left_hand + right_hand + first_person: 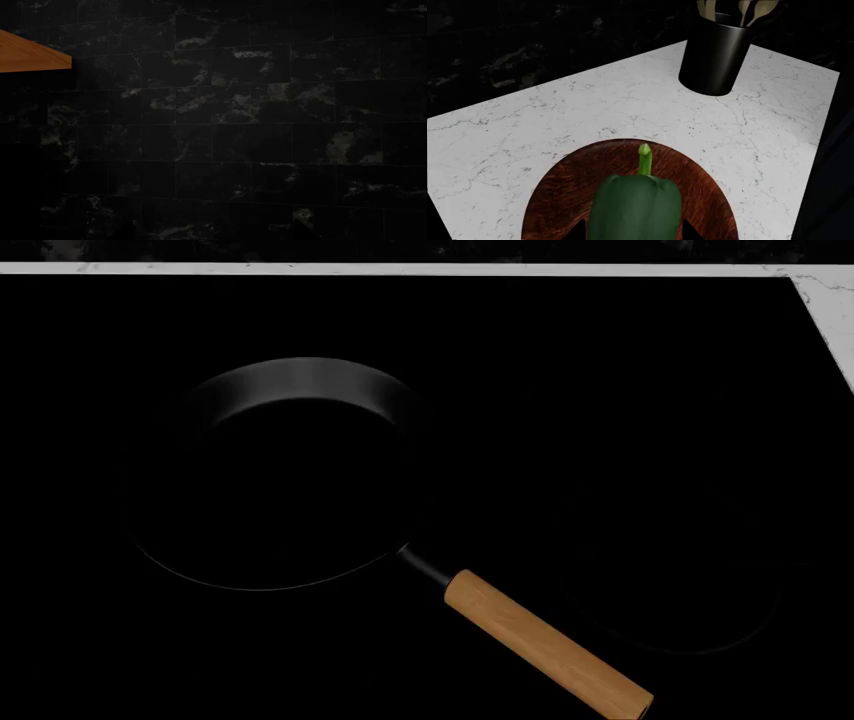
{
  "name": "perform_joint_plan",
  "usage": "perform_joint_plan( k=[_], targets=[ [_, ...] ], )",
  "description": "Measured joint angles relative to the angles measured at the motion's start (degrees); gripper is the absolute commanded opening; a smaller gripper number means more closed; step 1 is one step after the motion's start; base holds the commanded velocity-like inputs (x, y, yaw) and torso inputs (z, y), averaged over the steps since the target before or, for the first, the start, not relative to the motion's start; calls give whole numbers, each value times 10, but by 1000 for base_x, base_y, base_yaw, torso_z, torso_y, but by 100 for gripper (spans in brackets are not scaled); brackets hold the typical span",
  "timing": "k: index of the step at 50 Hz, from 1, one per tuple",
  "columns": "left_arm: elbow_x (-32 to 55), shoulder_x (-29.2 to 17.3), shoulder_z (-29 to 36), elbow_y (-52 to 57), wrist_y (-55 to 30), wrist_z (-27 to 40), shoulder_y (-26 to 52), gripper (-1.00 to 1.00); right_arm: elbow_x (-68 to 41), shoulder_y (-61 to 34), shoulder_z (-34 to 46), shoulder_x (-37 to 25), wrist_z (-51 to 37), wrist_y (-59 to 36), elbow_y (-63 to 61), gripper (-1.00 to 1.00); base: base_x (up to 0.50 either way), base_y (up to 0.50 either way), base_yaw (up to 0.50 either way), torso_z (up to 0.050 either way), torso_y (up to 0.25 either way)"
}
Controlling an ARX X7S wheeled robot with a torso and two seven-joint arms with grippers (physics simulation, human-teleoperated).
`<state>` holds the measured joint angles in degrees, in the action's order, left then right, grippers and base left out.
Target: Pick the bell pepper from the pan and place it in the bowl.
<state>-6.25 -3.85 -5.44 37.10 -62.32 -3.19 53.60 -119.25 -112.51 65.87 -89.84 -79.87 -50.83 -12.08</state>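
The right gripper (634, 235) jaws hold the bell pepper (635, 207) at the lower centre, above the bowl (560, 195), probably for release. The pan (287, 475) is empty; the left jaws are unseen.

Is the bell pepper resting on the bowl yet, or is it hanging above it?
Cannot tell. The right wrist view shows the bell pepper in front of the bowl, hiding its underside, so neither contact nor gap shows.
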Motion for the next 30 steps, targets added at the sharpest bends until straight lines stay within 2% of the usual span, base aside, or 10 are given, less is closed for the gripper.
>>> perform_joint_plan(
  k=[30],
  targets=[
    [19, 0, 4, -9, 17, 22, -1, 100, 29, 34, 10, 1, 13, 25, 55, -100, -20, 4, 14, -15, -13]
  ],
)
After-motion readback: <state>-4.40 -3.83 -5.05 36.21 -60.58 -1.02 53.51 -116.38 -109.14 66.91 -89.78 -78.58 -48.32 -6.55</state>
